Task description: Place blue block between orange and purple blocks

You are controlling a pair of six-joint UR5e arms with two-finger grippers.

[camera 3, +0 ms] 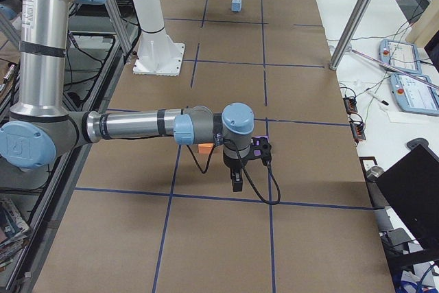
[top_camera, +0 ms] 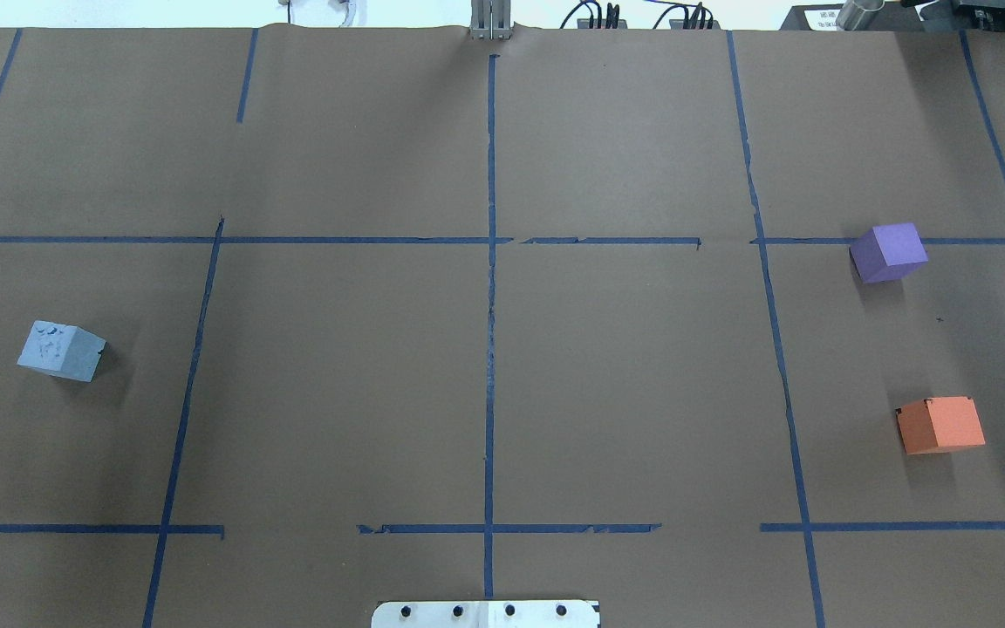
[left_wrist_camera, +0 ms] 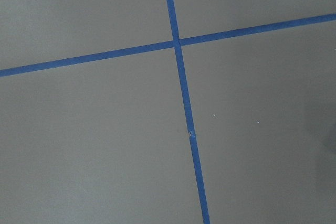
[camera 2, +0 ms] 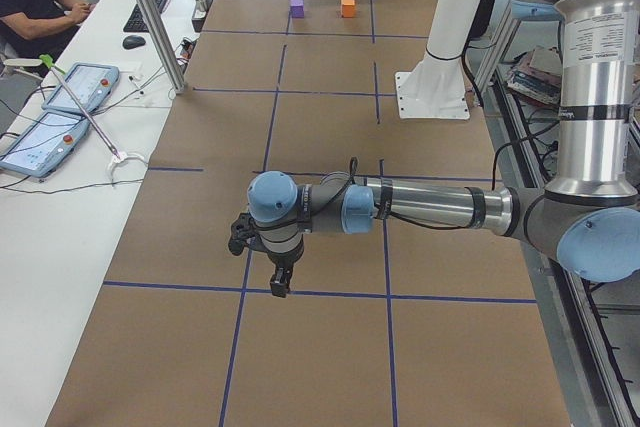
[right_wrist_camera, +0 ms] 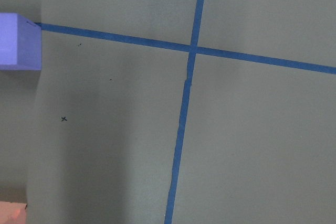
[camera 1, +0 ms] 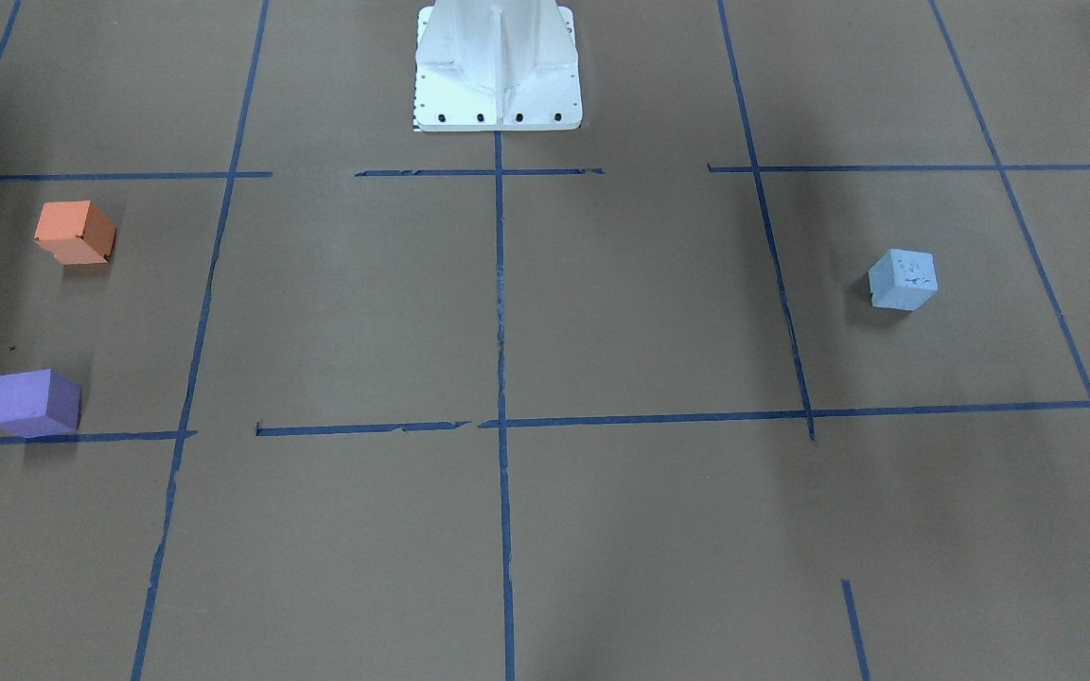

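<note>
Seen from the overhead camera, the blue block (top_camera: 60, 351) lies on the brown table (top_camera: 337, 375) far to the left of the white base (top_camera: 485, 613) and farther out from the robot than the base is. It rests flat, turned a little against the blue tape lines (top_camera: 491, 349), and its top face is scuffed. The left gripper (camera 2: 281, 285) appears only in the view from the robot's left side. It hangs point-down above the table on this same side of the base, and I cannot tell if its fingers are open or closed. Far to the right of the base stand the other two blocks, apart from each other. The purple block (top_camera: 889, 252) is the more distant one from the base and touches a tape line, and the orange block (top_camera: 940, 425) is closer to the base. The blue block is well apart from both. The right gripper (camera 3: 237, 184) shows only in the view from the robot's right side, pointing down on the right of the base. The state of its fingers also cannot be judged.
</note>
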